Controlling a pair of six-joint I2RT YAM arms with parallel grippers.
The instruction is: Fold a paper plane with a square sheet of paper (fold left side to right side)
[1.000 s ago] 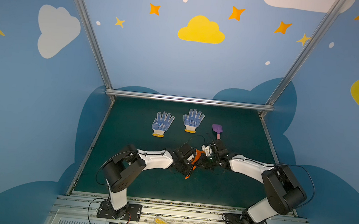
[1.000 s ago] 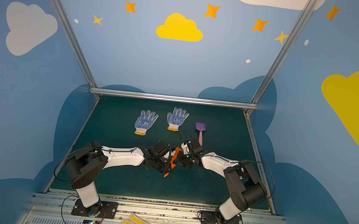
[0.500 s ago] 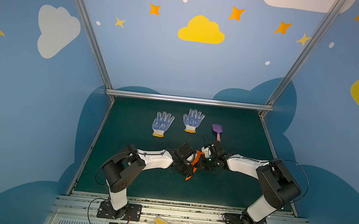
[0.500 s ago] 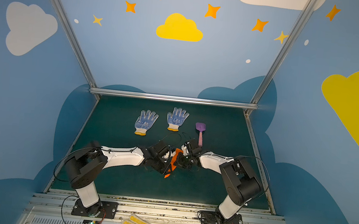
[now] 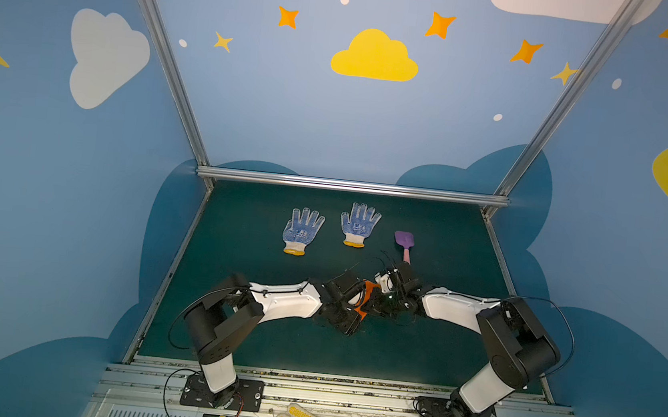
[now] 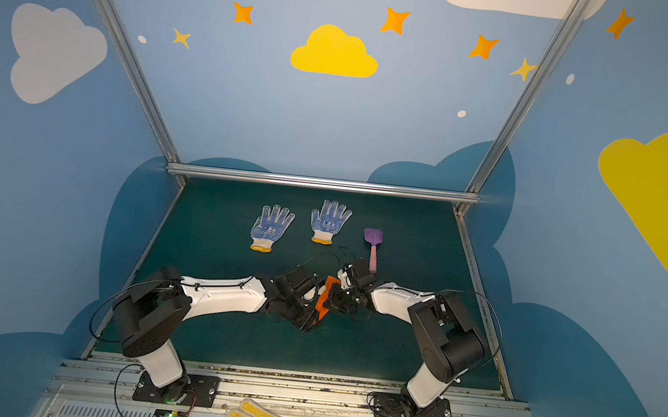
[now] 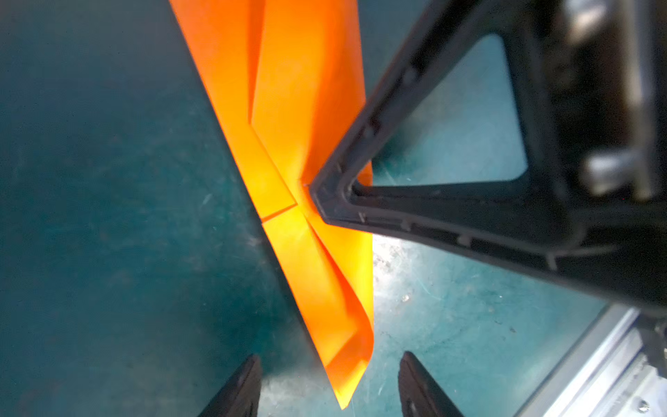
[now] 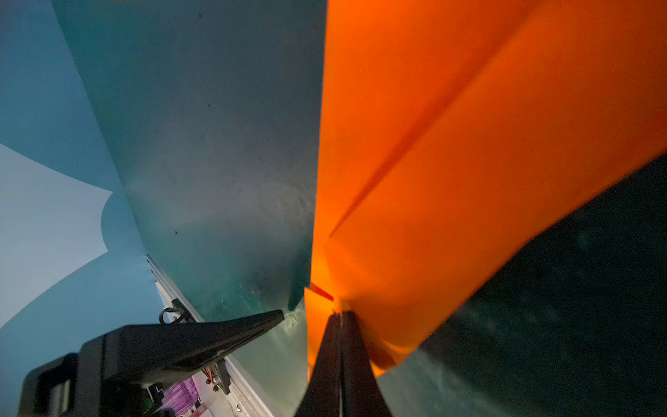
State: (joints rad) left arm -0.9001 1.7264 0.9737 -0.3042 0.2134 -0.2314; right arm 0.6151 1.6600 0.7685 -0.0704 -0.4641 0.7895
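Centre of the dark green tabletop mat (image 5: 294, 339): the bright orange creased paper plane (image 5: 366, 297) sits between the two arms.

Change: the left gripper (image 7: 329, 357) has let go. Its jaws now stand apart on either side of the pointed tip without touching it (a second ago they were nearly closed). The right gripper (image 8: 341, 316) is shut and presses on the paper by the centre fold; the plane rests on the mat.

Consequence: only the right arm now steadies the plane.

Long axis runs near–far. The nose points near, slightly left.
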